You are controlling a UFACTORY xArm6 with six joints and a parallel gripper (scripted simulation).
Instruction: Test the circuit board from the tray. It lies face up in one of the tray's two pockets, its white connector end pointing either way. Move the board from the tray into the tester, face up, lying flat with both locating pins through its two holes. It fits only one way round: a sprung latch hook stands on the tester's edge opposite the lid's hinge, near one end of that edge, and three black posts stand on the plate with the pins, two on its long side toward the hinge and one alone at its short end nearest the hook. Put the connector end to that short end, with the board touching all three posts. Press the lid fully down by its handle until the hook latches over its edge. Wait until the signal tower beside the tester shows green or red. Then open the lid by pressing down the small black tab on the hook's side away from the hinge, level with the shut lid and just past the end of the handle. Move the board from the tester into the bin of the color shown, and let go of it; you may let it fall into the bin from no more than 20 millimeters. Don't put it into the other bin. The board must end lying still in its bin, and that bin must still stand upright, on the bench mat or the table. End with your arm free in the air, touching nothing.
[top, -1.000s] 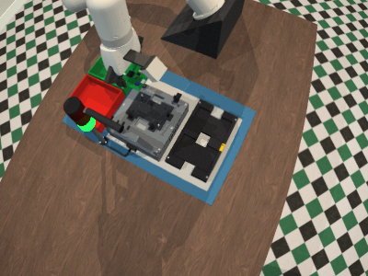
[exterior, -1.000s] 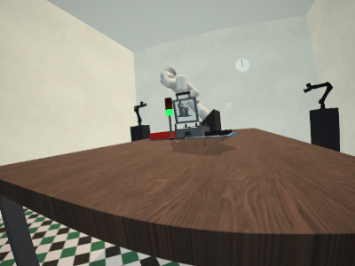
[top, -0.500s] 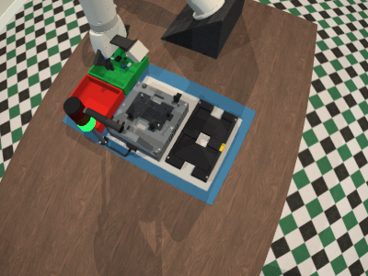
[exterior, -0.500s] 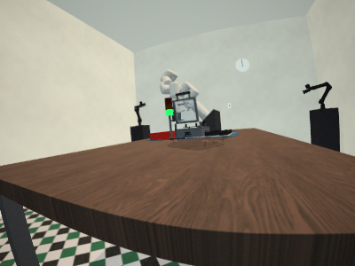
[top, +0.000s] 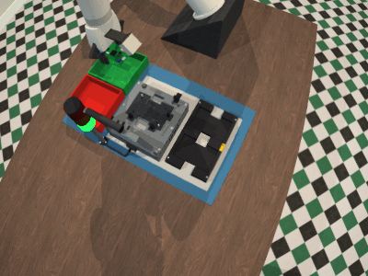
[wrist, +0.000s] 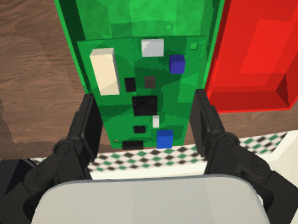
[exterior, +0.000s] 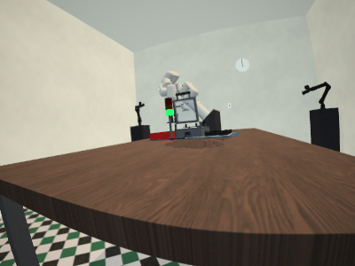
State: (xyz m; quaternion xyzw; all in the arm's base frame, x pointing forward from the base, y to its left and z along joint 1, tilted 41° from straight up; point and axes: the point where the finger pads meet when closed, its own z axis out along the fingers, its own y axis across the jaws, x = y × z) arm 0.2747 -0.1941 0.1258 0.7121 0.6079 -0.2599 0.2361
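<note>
A brown wooden table (top: 184, 221) carries a blue bench mat (top: 239, 120) and the arm's black pedestal (top: 207, 32). The green bin (top: 138, 69) and red bin (top: 92, 94) overhang the mat's edge.

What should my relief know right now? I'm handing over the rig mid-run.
Tool: shut on the green circuit board, held by its long edges over the green plastic bin.
Signal tower: green.
Grey tester: lid open, plate bare. Black tray: no board in it.
Done: test, board lifted out.
Left: lower, release into the green bin, not the red bin; lift the arm free.
</note>
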